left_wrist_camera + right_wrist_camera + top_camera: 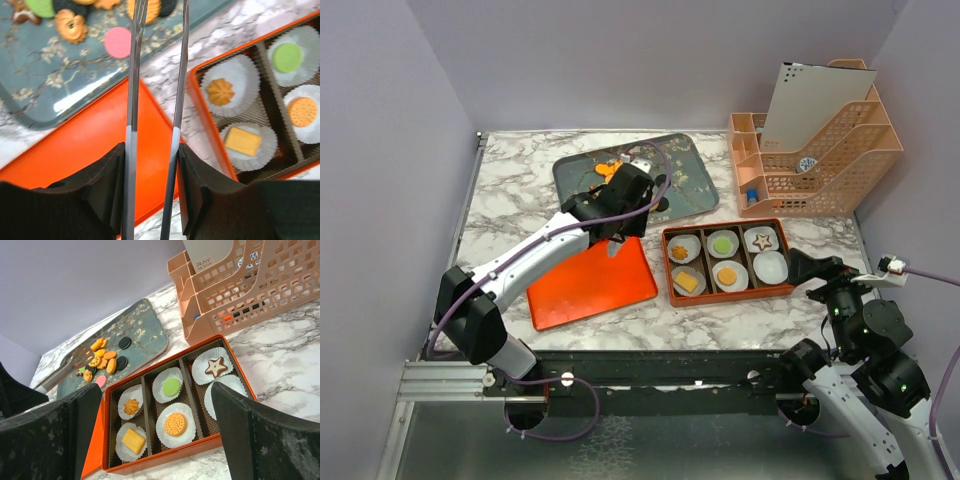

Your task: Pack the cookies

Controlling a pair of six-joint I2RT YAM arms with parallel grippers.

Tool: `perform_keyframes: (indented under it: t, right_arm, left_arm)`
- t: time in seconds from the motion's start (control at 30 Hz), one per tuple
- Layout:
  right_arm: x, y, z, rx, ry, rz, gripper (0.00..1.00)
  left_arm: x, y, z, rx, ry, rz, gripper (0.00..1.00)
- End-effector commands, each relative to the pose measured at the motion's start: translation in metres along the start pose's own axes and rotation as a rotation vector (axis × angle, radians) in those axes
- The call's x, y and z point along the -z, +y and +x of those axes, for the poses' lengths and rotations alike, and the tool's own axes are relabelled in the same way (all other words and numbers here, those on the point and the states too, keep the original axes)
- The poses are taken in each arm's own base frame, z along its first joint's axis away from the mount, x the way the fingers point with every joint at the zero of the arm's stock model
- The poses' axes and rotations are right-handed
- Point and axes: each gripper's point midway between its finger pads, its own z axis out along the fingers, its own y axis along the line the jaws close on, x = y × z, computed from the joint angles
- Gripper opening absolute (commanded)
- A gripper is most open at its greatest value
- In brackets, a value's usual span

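Loose cookies [102,357] lie piled on a grey floral tray [690,175], a pink one [118,42] nearest the orange box [727,296]. In the box, white paper cups hold a swirl cookie [220,91], a yellow square [242,140], a green round [287,56], an orange round [302,111] and a star [216,366]; one cup [770,266] is empty. My left gripper [152,165] is partly open around metal tongs [132,75], whose blades reach toward the pile with a gap between them. My right gripper [155,400] stands open beside the box, holding nothing.
The box's orange lid [590,285] lies flat left of the box, under my left wrist. A peach mesh desk organizer [810,160] with a white sheet stands at the back right. Purple walls close in the marble table.
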Motion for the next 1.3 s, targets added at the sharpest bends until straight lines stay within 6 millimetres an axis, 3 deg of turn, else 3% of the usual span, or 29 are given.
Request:
perform_keyframes:
  t: [0.0,0.13,0.3,0.6,1.27]
  right_arm:
    - [0.0,0.002,0.001,0.001,-0.003,-0.015,1.0]
    - [0.0,0.002,0.001,0.0,-0.002,-0.016,1.0]
    - [-0.001,0.002,0.001,0.002,-0.001,-0.016,1.0]
    - [-0.002,0.002,0.003,0.006,0.004,-0.013,1.0]
    - [-0.002,0.002,0.003,0.007,0.004,-0.013,1.0]
  left_arm:
    - [0.012,0.036,0.007,0.022,0.021,-0.04,0.45]
    - [0.006,0.063,0.016,0.05,0.058,-0.075,0.45]
    - [-0.004,0.078,0.028,0.038,0.111,-0.109,0.47]
    - [-0.018,0.073,0.043,0.031,0.176,-0.083,0.53]
    - [-0.037,0.067,0.044,-0.034,0.228,-0.126,0.58]
